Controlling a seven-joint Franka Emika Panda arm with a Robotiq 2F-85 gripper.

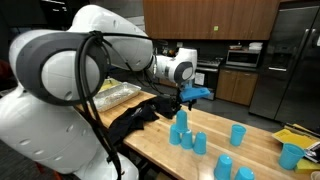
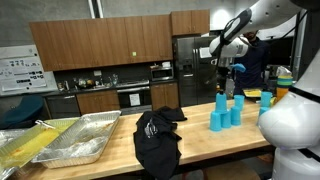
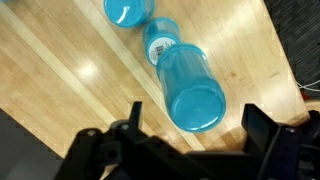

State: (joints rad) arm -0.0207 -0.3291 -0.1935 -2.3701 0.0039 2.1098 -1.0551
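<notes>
The gripper [image 3: 192, 110] is open, its two fingers [image 3: 135, 112] spread wide to either side of a tall stack of blue cups [image 3: 188, 80]. It appears to hang just above the stack without touching it, though the wrist view is too steep to be sure.

In both exterior views the stack [image 1: 181, 122] [image 2: 219, 108] stands on the wooden table [image 1: 160, 150], just to the right of a crumpled black cloth [image 2: 157, 138]. Single blue cups [image 1: 200, 143] stand close around the stack on the side away from the cloth. On the opposite side of the cloth from the cups lie metal trays [image 2: 88, 140].
</notes>
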